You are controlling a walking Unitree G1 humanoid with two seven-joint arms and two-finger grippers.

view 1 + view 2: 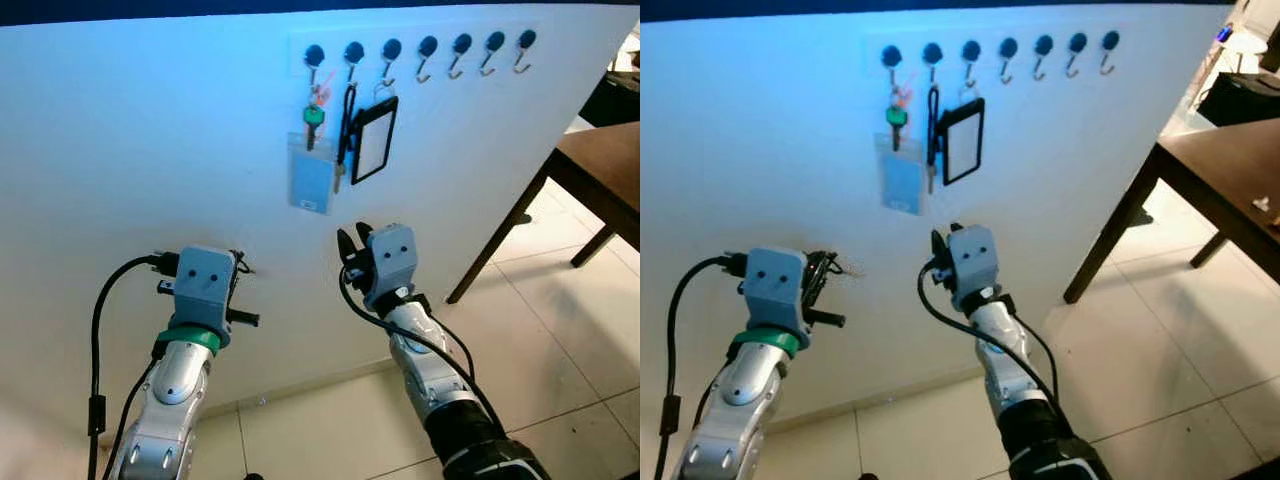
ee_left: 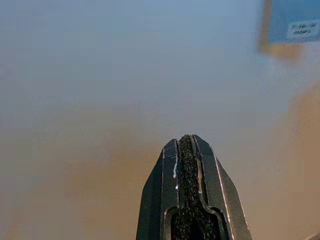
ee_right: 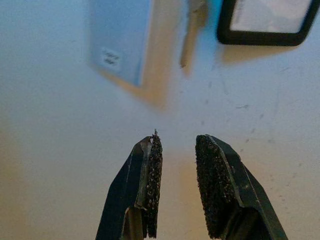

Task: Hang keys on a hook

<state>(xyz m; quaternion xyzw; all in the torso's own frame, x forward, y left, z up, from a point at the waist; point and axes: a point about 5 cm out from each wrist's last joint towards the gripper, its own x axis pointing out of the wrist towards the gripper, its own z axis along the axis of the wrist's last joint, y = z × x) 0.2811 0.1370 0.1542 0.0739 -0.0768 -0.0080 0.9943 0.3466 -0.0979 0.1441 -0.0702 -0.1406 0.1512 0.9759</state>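
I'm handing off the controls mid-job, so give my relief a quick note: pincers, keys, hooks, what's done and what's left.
Left pincer: shut, empty, held low facing the white wall.
Right pincer: open, empty, below the hanging items.
Green-headed key with blue card holder hangs on the first black hook; black-framed badge hangs beside it.
Done: keys look hung.
Left: probably just lower the arms; four hooks on the right are free.

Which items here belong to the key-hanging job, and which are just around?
Job: hook rail; keys on the first hook; key on the second hook; right gripper, open below them; left gripper, shut.
Around: blue card holder; black-framed badge; table.
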